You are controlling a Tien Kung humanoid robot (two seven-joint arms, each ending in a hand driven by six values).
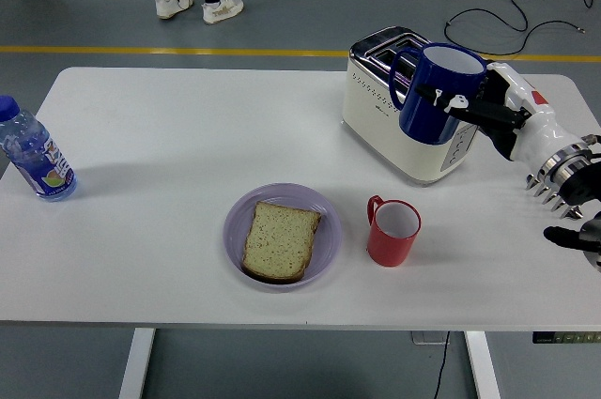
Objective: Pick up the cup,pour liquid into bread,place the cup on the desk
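White table (169,136): right hand (502,113) grips the blue cup (437,94) upright, seemingly above the toaster (394,127)

White right hand (515,117), black fingers (470,104), red mark

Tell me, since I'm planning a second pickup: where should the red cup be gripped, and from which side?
Probably the body of the red cup, approached from the right. It stands upright with its handle on the left, toward the plate, so the right side is bare. The right robot hand currently holds the blue cup.
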